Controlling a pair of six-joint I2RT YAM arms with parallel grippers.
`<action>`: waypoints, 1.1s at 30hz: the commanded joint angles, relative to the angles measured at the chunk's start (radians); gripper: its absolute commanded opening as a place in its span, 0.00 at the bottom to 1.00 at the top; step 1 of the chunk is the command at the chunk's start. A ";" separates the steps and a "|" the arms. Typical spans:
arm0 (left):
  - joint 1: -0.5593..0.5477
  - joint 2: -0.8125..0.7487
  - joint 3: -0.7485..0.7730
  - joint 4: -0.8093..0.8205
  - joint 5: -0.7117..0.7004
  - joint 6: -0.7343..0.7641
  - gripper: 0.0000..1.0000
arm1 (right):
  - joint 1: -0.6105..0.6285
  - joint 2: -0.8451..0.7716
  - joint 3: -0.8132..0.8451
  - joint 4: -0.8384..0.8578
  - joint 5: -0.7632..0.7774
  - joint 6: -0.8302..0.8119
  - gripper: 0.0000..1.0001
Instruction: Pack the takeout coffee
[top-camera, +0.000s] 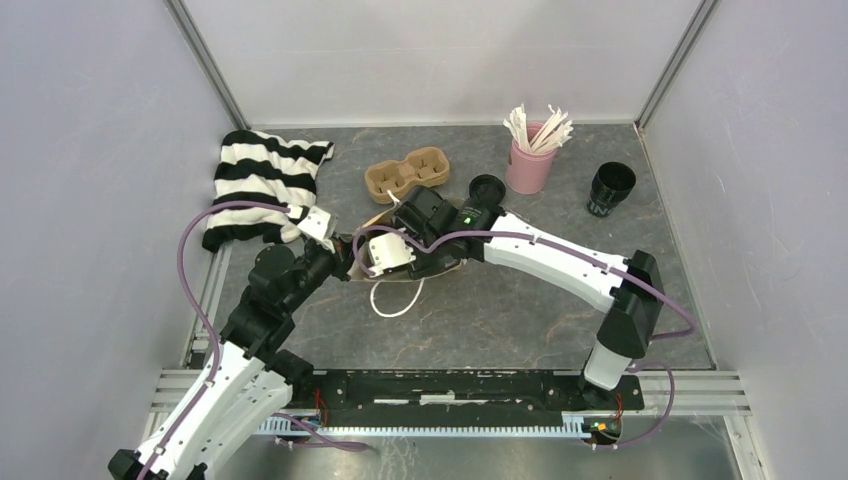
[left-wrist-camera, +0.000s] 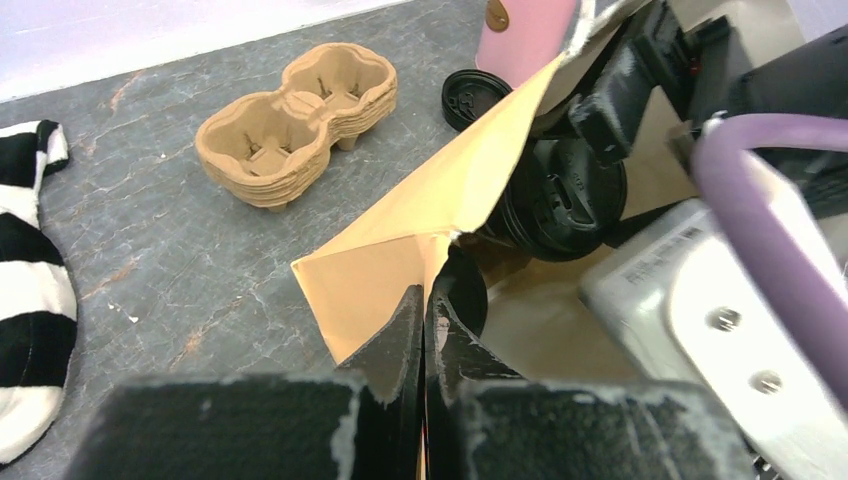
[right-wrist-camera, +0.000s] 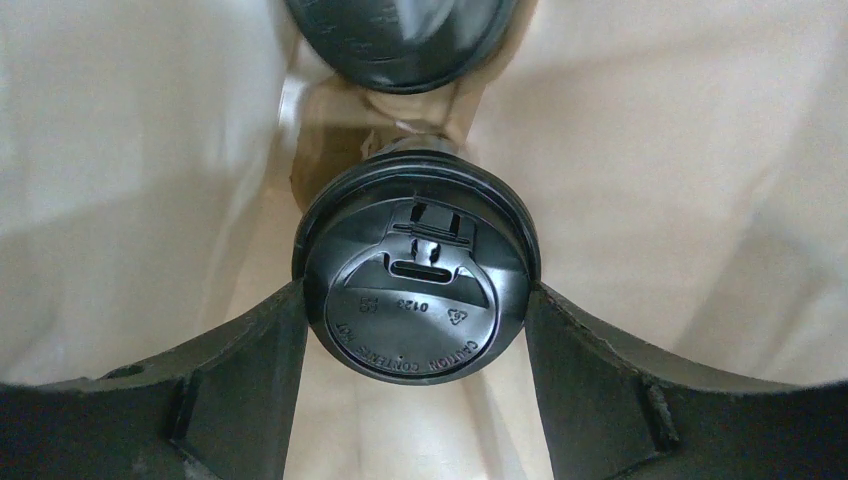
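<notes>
**Top view.** The brown paper bag (top-camera: 372, 218) stands upright at mid-table. My left claw (top-camera: 345, 262) meets its near-left edge. My right arm (top-camera: 545, 250) reaches in from the right with its wrist over the bag, and the fingertips are hidden here. A white bag handle (top-camera: 395, 303) loops out on the near side. Behind the bag stand a pulp carrier tray (top-camera: 407, 172), a loose black lid (top-camera: 487, 187) and a pink cup of white sticks (top-camera: 530, 160). An open black cup (top-camera: 611, 188) stands at far right, well apart from the bag. A striped cloth (top-camera: 262, 185) lies at far left.

**Left wrist view.** My left claw is clenched on the bag's paper edge, with the fingers (left-wrist-camera: 400, 335) pressed together and the sheet pinched between them. The bag mouth is lifted. Inside the mouth a lidded black cup (left-wrist-camera: 565, 195) is visible, lid toward the camera. The tray and the loose lid rest on the table beyond.

**Right wrist view.** My right claw (right-wrist-camera: 415, 320) grasps the lidded black cup inside the bag. One finger lies against each side of the lid rim, and paper walls surround it. A second round black lid (right-wrist-camera: 400, 35) shows deeper in the bag, cut off by the top edge of the view. I cannot tell whether the two touch.
</notes>
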 joint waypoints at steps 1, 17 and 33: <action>-0.013 0.004 0.043 0.008 -0.016 0.055 0.02 | -0.032 -0.032 -0.040 0.038 0.006 -0.036 0.38; -0.020 0.007 0.050 -0.005 -0.035 0.066 0.02 | -0.064 -0.012 -0.086 0.078 -0.022 -0.050 0.37; -0.020 0.022 0.056 0.021 -0.076 0.044 0.02 | -0.076 0.003 -0.030 -0.019 -0.106 0.013 0.39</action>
